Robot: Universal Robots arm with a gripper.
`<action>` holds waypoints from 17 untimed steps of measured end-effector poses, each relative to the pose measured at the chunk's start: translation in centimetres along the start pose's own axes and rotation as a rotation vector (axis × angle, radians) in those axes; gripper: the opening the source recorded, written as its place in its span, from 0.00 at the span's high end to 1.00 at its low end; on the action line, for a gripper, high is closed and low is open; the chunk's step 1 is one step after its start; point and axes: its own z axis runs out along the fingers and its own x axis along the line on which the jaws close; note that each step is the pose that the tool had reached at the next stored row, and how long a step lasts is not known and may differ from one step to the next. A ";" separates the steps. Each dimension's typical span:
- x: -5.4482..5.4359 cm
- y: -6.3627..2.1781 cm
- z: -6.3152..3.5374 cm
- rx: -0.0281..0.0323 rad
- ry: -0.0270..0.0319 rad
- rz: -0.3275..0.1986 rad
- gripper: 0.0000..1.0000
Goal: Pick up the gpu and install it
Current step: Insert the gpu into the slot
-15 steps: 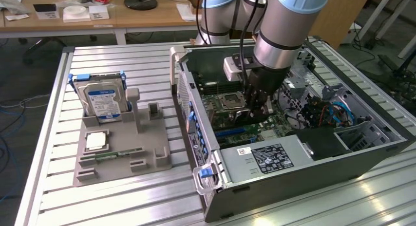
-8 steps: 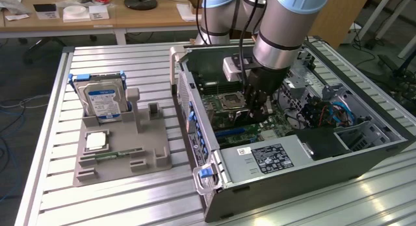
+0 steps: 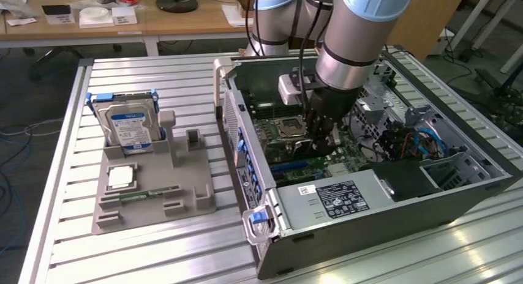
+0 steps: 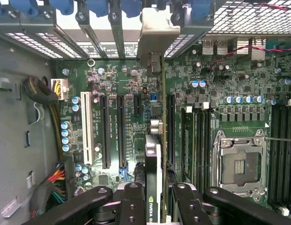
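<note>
My gripper (image 4: pixel 157 193), clamped on the gpu (image 4: pixel 153 157), edge-on over the motherboard (image 4: pixel 117 79); any skew against the expansion slots (image 4: pixel 121 131) would probably jam it.

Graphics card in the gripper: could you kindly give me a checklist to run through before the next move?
1. Gripper shut on graphics card: ok.
2. Card standing on edge over the motherboard: ok.
3. Card's metal bracket at the rear openings of the computer case: ok.
4. Card fully seated in its slot: cannot tell.
5. Neighbouring black slots free: ok.
6. Cable bundle apart from the card: ok.
</note>
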 end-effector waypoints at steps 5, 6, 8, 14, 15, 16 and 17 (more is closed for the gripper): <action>0.0 0.37 0.33 0.0000 0.0001 0.000 0.73; 0.0 0.38 0.38 -0.0001 0.0001 0.000 0.73; 0.1 0.39 0.58 0.0000 -0.0001 0.000 0.73; 0.0 0.51 0.78 0.0000 0.0000 0.000 0.73; 0.0 0.54 0.81 0.0000 -0.0001 0.000 0.73; 0.0 0.56 0.84 0.0000 0.0000 0.000 0.73; 0.0 0.57 0.86 -0.0001 0.0001 0.000 0.73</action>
